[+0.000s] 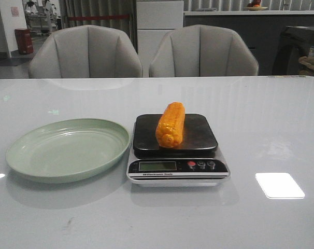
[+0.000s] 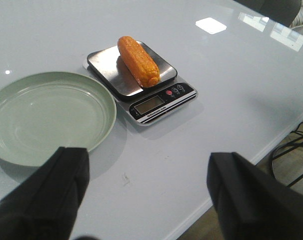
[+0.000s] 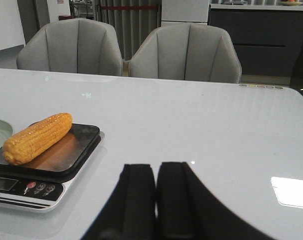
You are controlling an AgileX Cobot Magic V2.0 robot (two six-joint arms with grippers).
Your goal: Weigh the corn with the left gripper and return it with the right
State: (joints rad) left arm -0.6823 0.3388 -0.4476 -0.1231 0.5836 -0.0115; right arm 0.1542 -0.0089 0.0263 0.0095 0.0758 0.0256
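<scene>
Grey padded chairs (image 1: 85,52) and a dim room filled the top of the front view; below them a glossy white bench (image 1: 266,135) took up the rest of the frame; on it, left of centre, lay a pale green plate (image 1: 22,155) with nothing on it; just beside the plate, at centre, stood a kitchen scale (image 1: 201,136) with a dark platform; the corn (image 1: 171,124) lay lengthwise on that platform, touching nothing else.

By the look of things the weighing half was done, the corn having been set on the scale and let go; the return to the plate, the right arm's share, seemed not yet begun.

At the bottom of the left wrist view the left gripper (image 2: 146,192) stood wide open and held nothing, well back from the scale; at the bottom of the right wrist view the right gripper (image 3: 156,200) had its fingers pressed together on nothing, well apart from the corn at mid left of that frame.

Small white lettering ran under the scale's display (image 1: 157,166); it was too blurred to read with confidence; the display itself showed no legible figure; three round buttons (image 1: 201,164), one red, carried no readable marks.
</scene>
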